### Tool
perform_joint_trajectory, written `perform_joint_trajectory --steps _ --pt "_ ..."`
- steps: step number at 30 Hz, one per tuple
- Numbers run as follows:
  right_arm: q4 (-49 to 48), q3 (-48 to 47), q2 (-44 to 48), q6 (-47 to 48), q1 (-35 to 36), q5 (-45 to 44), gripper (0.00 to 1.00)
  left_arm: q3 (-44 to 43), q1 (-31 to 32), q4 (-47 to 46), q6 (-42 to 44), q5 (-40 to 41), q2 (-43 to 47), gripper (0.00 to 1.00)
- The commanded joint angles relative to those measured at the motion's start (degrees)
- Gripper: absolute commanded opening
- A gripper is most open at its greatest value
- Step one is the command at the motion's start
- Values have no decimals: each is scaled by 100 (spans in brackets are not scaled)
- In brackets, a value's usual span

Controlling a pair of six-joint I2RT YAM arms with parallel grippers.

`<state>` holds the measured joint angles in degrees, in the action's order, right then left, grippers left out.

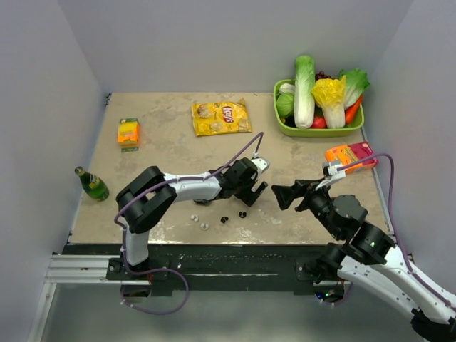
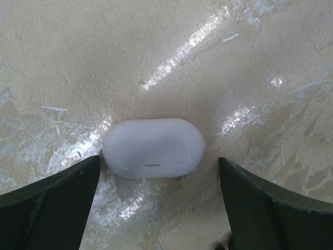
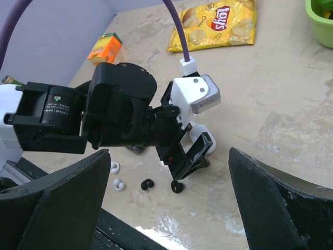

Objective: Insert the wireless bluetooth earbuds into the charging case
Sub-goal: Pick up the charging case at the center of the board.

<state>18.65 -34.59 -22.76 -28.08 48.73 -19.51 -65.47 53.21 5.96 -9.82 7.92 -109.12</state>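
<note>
Two dark earbuds, two whitish earbuds, one case.

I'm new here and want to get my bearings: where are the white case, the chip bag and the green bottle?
case [image 2: 153, 148]: left wrist view, middle of its shell.
chip bag [image 1: 221, 117]: top view, centre of the bag.
bottle [image 1: 95, 187]: top view, its body.

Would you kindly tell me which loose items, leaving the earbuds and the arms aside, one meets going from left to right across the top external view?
green bottle → orange box → yellow chips bag → white case → green basket of vegetables → orange-red snack pack
</note>
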Motion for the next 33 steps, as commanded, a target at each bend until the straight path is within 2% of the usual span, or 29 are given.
perform_joint_trajectory --steps 1,9,19,33 --pt "86 -241 97 -31 5 26 98 -378 -30 134 16 60 -162 100" --pt "156 -259 132 -75 -4 -18 98 -642 -109 336 -81 -10 -347 100" --pt "139 -250 88 -75 5 -27 98 -528 -100 547 -160 113 -312 99" --pt "156 -250 97 -102 5 -62 98 -519 -100 705 -283 359 -426 90"
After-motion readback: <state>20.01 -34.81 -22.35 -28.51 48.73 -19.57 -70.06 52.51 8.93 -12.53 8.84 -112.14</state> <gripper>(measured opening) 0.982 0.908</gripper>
